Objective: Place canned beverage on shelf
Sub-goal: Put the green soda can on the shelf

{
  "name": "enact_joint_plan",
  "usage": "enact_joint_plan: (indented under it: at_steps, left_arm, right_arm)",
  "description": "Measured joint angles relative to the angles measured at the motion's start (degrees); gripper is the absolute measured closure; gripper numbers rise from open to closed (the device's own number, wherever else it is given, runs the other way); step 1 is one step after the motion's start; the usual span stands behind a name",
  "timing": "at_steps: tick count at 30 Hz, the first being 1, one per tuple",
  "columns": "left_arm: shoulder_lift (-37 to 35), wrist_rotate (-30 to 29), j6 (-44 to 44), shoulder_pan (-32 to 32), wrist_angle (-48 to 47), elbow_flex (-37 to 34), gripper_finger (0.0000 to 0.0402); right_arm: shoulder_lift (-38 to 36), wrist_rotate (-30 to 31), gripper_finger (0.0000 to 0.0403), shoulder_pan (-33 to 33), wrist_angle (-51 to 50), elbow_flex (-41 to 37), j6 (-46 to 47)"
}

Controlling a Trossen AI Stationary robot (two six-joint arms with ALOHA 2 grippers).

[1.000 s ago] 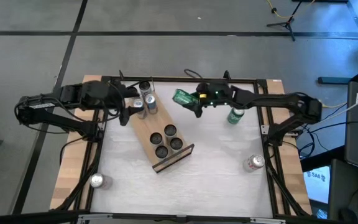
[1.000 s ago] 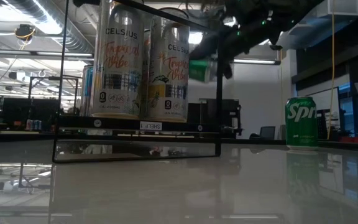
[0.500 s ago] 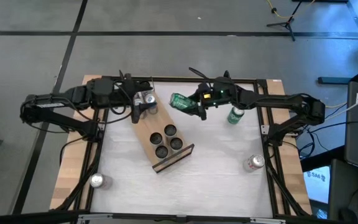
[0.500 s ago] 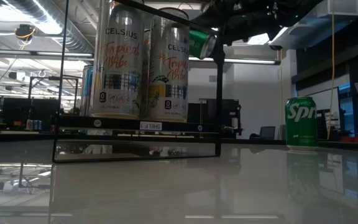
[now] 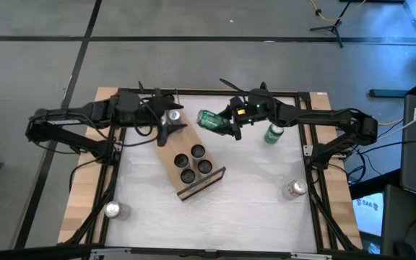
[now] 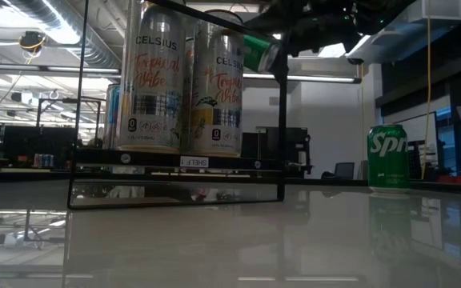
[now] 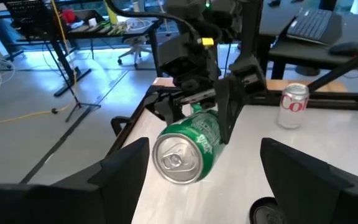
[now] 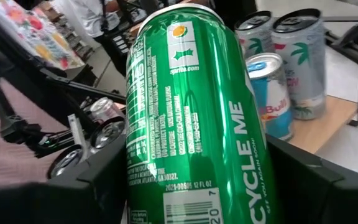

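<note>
Right gripper (image 5: 224, 124) pinches a green Sprite can (image 5: 211, 120) between its fingers; can lies on its side, lifted off the table (image 5: 251, 180), just right of the far end of the shelf (image 5: 186, 155); in the low view the held can (image 6: 259, 53) shows tilted, high up, beside the tall Celsius cans (image 6: 184, 80); in the right wrist view the green can (image 8: 197, 118) fills the frame between both dark fingers (image 8: 98, 186), with tall cans and a blue-and-silver can (image 8: 269, 93) behind it on the wooden board

Left gripper (image 5: 166, 132) sits over the far end of the shelf, fingers spread, nothing between them; in the left wrist view its fingers (image 7: 123, 177) stand wide apart and the other arm's gripper with the green can (image 7: 188, 149) shows beyond, can top facing the camera

Shelf lies diagonally at table centre, its near end toward the right; four dark-topped cans (image 5: 195, 162) stand at its near end; silver-topped cans (image 5: 172, 114) stand at its far end by the left gripper

Second green Sprite can (image 5: 274, 133) stands upright on the table, right of the held one; red-and-silver can (image 5: 295, 189) at near right; silver can (image 5: 113, 210) at near left corner
</note>
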Motion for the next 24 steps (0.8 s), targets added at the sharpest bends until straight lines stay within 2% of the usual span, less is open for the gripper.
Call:
enact_joint_plan:
  at_steps: [7,11,17,24]
  left_arm:
    - [3.6,0.3,4.1,0.0,0.5,0.0,0.0104]
    - [6.2,2.7,7.9,0.0,1.7,0.0,0.0104]
    - [10.1,5.9,9.6,0.0,3.7,0.0,0.0104]
    - [11.7,6.3,9.6,0.0,3.6,0.0,0.0104]
  right_arm:
    - [0.0,-7.0,0.0103,0.0,1.3,0.0,0.0]
    - [0.0,-10.6,0.0102,0.0,1.1,0.0,0.0]
    - [0.0,-12.6,0.0102,0.0,1.1,0.0,0.0]
    - [0.0,-16.6,0.0102,0.0,0.9,0.0,-0.2]
